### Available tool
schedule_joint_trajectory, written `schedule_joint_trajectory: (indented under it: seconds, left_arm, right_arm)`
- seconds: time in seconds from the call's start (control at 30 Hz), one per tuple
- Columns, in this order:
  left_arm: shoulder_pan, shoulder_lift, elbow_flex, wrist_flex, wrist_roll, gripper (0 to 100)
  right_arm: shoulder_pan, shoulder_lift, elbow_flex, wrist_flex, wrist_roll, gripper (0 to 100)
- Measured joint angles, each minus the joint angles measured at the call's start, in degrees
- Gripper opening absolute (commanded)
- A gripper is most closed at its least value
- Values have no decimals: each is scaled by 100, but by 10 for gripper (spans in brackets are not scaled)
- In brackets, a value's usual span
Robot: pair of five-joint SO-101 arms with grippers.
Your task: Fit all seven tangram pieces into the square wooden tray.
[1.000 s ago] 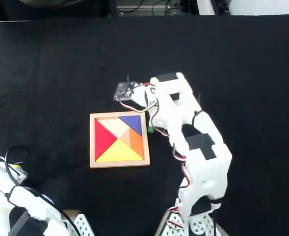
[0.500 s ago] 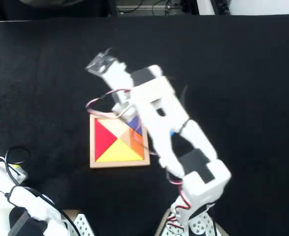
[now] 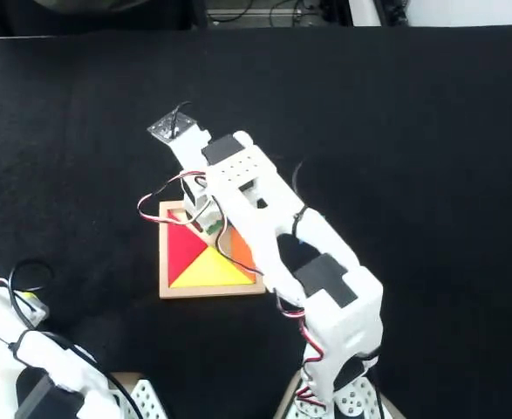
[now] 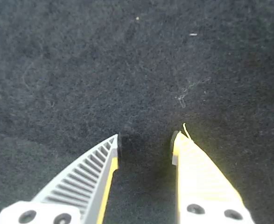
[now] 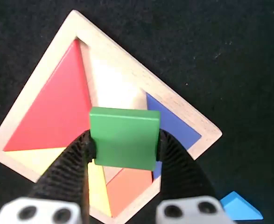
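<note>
**High view.** Shows a square light-wood tray lying flat near the middle of the black cloth table. Shows inside it a large red triangle at the left, a large yellow triangle along the near edge and an orange piece at the right. Places the white right arm across the tray's far and right parts, covering them. Places the white left arm at the near left corner, well apart from the tray.

**Left wrist view.** Shows the left gripper part open above bare cloth, with nothing between its tips.

**Right wrist view.** Shows the right gripper clamped on a green square wooden block, with black fingers pressing two opposite edges. Places the block over the tray's middle; cannot tell whether it touches. Shows around it the red triangle, a pale cream area, a dark blue piece, and orange and yellow below. Shows a light-blue triangle on the cloth near a tray corner.
</note>
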Motion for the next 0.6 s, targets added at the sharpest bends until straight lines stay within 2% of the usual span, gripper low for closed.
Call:
schedule_joint_trajectory:
  seconds: [0.27, 0.6]
  left_arm:
    - [0, 0, 0, 0, 0, 195]
    - [0, 0, 0, 0, 0, 195]
  right_arm:
    - [-369, 0, 0, 0, -9, 15]
    - [-378, 0, 220, -9, -9, 16]
